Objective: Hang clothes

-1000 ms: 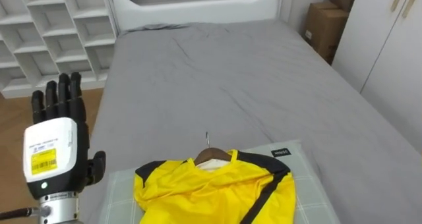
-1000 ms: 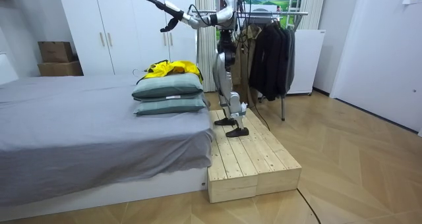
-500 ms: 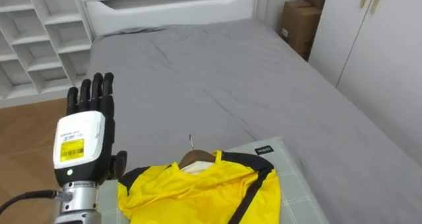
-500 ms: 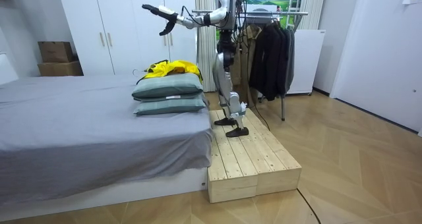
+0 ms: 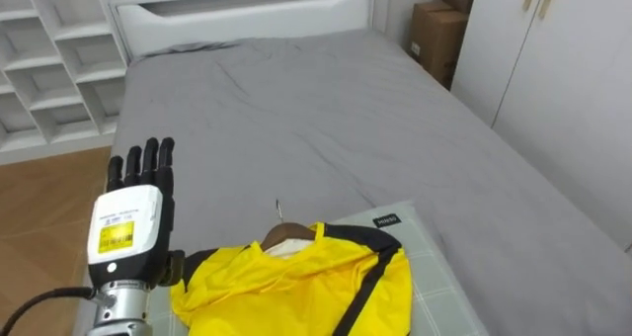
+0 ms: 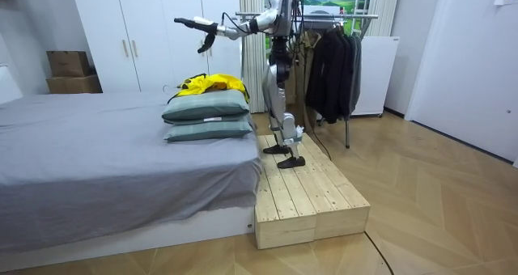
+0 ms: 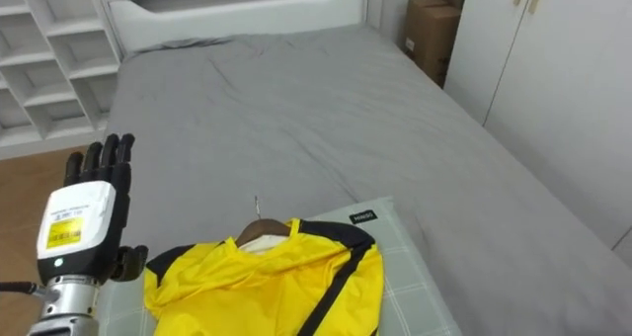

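One yellow top [image 5: 296, 282] with black trim is your task piece. It lies crumpled on the upper of two stacked pale green pillows [image 5: 439, 277], at the end of the bed nearest the robot. Its collar sits on a wooden hanger [image 5: 287, 239], whose thin metal hook [image 5: 279, 211] points up toward the grey bedsheet [image 5: 296, 109].

Your left hand [image 5: 133, 222] is raised to the left of the top, well above the pillows and touching nothing. Its back faces the camera, its fingers [image 5: 146, 161] are straight and side by side, and its thumb juts out toward the cloth. It holds nothing.

In the room view you see the robot standing upright on a low wooden platform [image 6: 312, 198] at the bed's end, with that arm stretched out level over the pillows. Behind the robot stands a clothes rack [image 6: 344, 17] hung with dark garments [image 6: 332, 65].

Beyond the bed are a white headboard [image 5: 237, 15], white cube shelves [image 5: 49, 74] to the left, and cardboard boxes [image 5: 434, 35] beside a white wardrobe [image 5: 568, 74] to the right.
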Controlling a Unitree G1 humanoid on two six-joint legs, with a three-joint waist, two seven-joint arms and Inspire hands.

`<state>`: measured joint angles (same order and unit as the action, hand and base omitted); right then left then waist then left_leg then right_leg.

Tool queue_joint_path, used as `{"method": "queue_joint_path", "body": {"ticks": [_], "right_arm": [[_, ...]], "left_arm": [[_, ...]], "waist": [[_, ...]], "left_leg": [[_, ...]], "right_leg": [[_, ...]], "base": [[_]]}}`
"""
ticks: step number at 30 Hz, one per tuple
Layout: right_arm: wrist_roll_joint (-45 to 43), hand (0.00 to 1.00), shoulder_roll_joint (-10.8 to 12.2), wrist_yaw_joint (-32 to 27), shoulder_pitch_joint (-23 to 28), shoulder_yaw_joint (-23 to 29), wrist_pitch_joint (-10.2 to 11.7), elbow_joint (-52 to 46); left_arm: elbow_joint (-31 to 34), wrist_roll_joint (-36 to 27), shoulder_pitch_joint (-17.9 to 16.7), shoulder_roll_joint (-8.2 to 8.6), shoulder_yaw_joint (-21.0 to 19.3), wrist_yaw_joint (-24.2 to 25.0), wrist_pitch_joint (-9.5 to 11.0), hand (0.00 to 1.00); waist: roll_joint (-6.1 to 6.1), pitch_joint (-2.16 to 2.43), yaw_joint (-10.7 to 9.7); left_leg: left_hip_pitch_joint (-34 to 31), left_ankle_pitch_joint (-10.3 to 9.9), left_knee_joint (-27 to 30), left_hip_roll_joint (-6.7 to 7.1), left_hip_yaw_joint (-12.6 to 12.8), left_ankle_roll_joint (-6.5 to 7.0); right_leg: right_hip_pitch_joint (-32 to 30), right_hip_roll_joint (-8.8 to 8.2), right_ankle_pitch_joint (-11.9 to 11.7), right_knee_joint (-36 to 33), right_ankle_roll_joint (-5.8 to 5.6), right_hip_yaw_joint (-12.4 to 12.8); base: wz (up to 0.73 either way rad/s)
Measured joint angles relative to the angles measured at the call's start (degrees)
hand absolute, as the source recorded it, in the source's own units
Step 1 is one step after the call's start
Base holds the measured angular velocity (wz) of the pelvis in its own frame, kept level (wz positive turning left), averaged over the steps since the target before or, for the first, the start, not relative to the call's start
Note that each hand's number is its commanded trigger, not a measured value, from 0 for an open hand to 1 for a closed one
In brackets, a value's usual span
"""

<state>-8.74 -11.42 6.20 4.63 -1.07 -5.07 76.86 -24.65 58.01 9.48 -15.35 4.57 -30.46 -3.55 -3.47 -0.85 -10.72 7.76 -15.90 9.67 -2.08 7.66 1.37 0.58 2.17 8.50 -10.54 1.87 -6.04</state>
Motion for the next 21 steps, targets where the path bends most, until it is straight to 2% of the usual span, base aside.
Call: {"method": "queue_joint_path", "body": {"ticks": [6,11,13,21], "right_arm": [[-0.3,0.0,0.0,0.3,-1.6,-0.1,0.1,0.0],[-0.6,0.0,0.0,0.6,-1.5,-2.2,0.2,-0.2],[-0.7,0.0,0.0,0.9,-1.2,-2.2,0.2,-0.2],[-0.7,0.0,0.0,2.2,-2.2,-2.2,0.4,0.0]], "left_arm": [[-5.7,-0.2,4.2,0.01,0.0,0.0,0.4,0.0],[-6.1,-6.8,6.6,-0.51,0.0,0.4,0.8,0.0],[-6.2,-9.3,7.6,-1.47,0.0,1.3,1.0,0.0],[-8.9,-11.3,11.1,-2.33,0.2,6.2,1.0,0.0]], "waist": [[0.11,0.18,-0.2],[0.29,0.31,0.0],[0.3,0.32,-0.1],[0.4,0.24,-0.4]], "left_leg": [[-1.8,0.3,0.2,0.44,0.4,0.42],[-2.9,0.3,0.4,-0.01,0.8,0.43],[-2.8,0.3,0.5,-0.12,1.0,0.43],[-3.3,0.3,0.5,-0.14,0.9,0.42]], "right_leg": [[-2.6,0.0,-0.2,-1.2,0.12,0.7],[-3.8,0.03,-0.3,-1.8,0.2,1.0],[-4.0,0.08,-0.3,-2.2,0.28,1.1],[-4.3,-0.02,-0.4,-2.1,0.16,0.8]], "base": [[-0.07],[-0.03],[-0.02],[0.0]]}}
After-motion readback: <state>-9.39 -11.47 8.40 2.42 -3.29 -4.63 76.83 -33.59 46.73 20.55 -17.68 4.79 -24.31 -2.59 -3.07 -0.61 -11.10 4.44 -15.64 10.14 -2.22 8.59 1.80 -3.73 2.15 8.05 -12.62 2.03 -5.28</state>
